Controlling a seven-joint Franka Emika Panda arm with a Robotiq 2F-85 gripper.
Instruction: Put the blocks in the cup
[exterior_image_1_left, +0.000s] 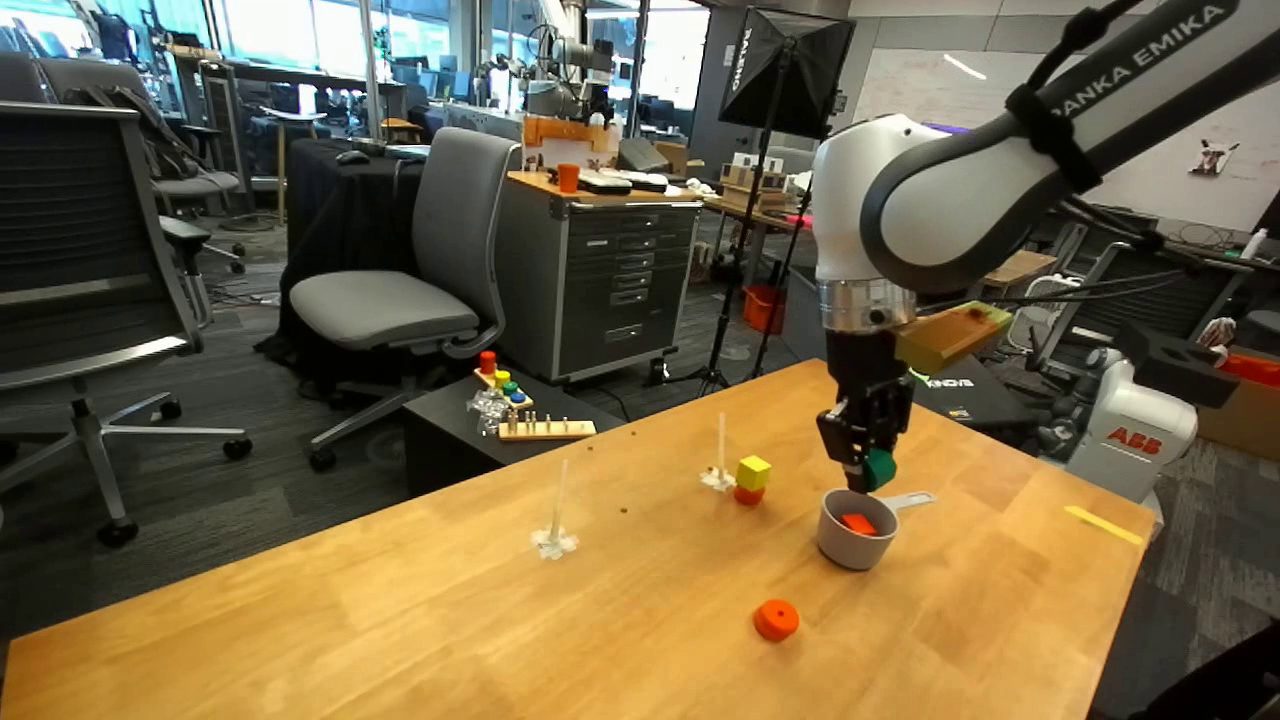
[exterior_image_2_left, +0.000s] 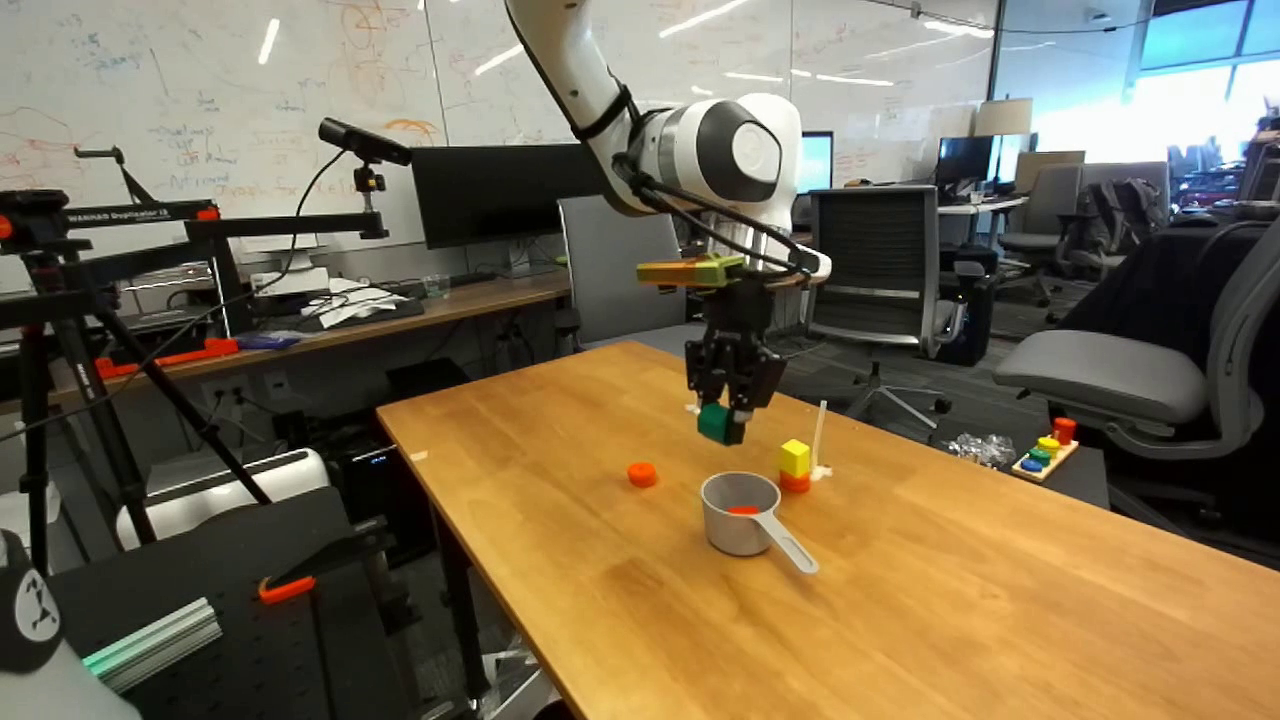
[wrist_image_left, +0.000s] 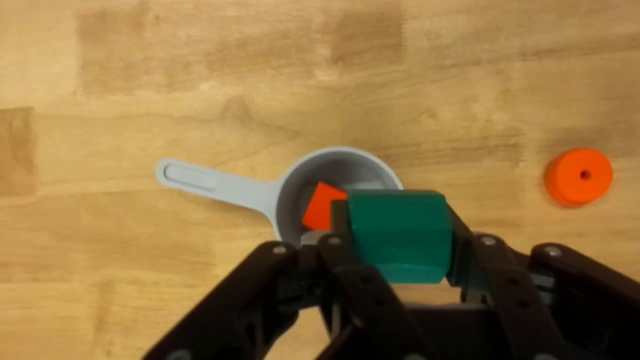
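Note:
My gripper (exterior_image_1_left: 862, 462) is shut on the green block (wrist_image_left: 400, 235), which also shows in both exterior views (exterior_image_1_left: 881, 468) (exterior_image_2_left: 714, 424). It holds the block in the air just above the grey cup (exterior_image_1_left: 846, 548) (exterior_image_2_left: 735, 533). In the wrist view the block covers part of the cup's rim (wrist_image_left: 345, 151). A red-orange block (wrist_image_left: 322, 206) lies inside the cup, partly hidden in the wrist view. The yellow block (exterior_image_1_left: 753, 472) (exterior_image_2_left: 795, 457) sits on an orange-red piece (exterior_image_1_left: 749, 495) beside a stick. An orange round piece with a hole (wrist_image_left: 580, 176) (exterior_image_1_left: 776, 620) (exterior_image_2_left: 642, 474) lies apart on the table.
The wooden table (exterior_image_1_left: 430, 610) carries two thin upright sticks (exterior_image_1_left: 721, 445) (exterior_image_1_left: 559, 505) fixed with tape. The cup's handle (wrist_image_left: 215, 184) sticks out to one side. A yellow tape strip (exterior_image_1_left: 1103, 525) lies near the table edge. A dark side table (exterior_image_1_left: 450, 440) holds toys.

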